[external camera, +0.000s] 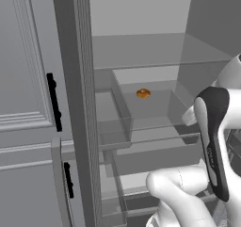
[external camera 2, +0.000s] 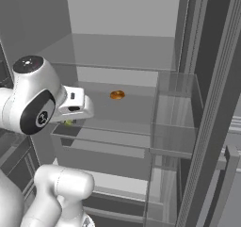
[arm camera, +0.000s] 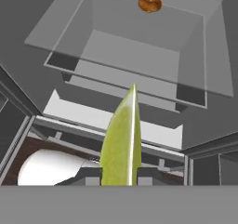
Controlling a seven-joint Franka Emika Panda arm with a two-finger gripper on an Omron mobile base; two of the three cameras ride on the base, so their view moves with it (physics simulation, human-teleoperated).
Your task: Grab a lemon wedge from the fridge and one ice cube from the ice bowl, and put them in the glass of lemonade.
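Observation:
The fridge [external camera: 141, 52] stands open in front of me, its grey shelves [external camera 2: 122, 52] bare but for one small orange-brown round item [external camera: 143, 93] [external camera 2: 117, 95] [arm camera: 149, 3]. A yellow-green lemon wedge [arm camera: 123, 139] stands upright between my fingertips, and my gripper [arm camera: 120, 174] is shut on it. From the right base view the wedge [external camera 2: 69, 123] peeks out just under my white hand, in front of the middle shelf at its left end. The ice bowl and the glass of lemonade are out of view.
A clear drawer [arm camera: 204, 60] sits under the shelf with the orange-brown item. The open fridge door [external camera 2: 212, 103] with its clear bins [external camera 2: 172, 127] stands to the right. A pale panelled cabinet [external camera: 23, 80] with black handles [external camera: 54, 101] is on the left.

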